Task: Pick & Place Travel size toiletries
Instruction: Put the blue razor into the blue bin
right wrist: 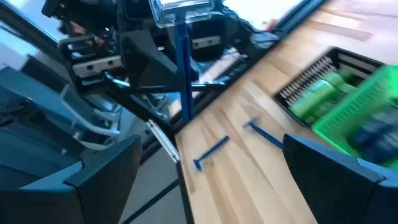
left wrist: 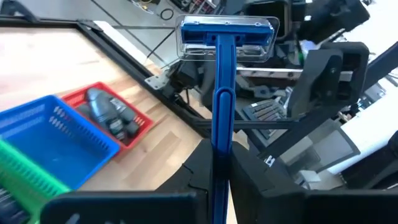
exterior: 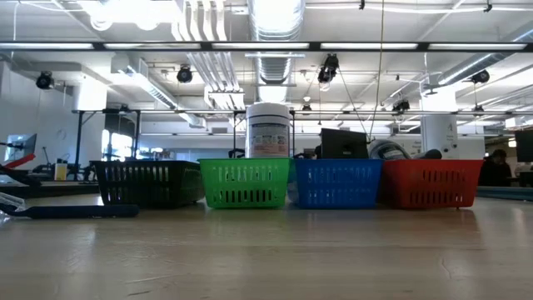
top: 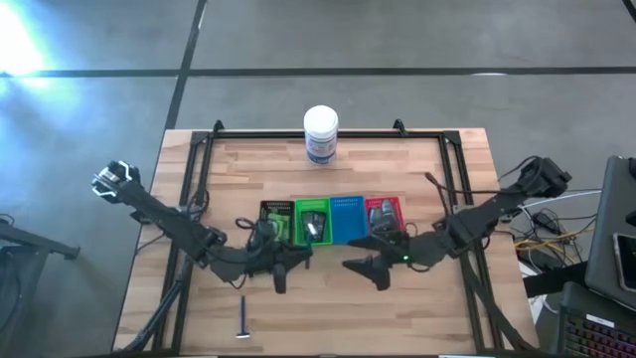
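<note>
Two dark jointed arms, black cables along them, a green light on the right arm (top: 405,258), broad matte-black fingers (left wrist: 292,186)

- Pale wooden table top (top: 328,298), planked, grain showing, faint sheen in low view.
- Slatted plastic baskets, centre of frame: black (exterior: 148,183), green (exterior: 246,183), blue (exterior: 337,183), red (exterior: 431,183); slightly glossy.
- Glossy white plastic jar (top: 321,134), paper-like label, upper centre.
- Blue plastic razor (left wrist: 222,93), smooth handle, clear glossy head cover.
- Matt dark plastic fingers (left wrist: 273,180), lower frame, left wrist view.
- Smooth grey floor (top: 397,35), polished-concrete look, top of frame.
</note>
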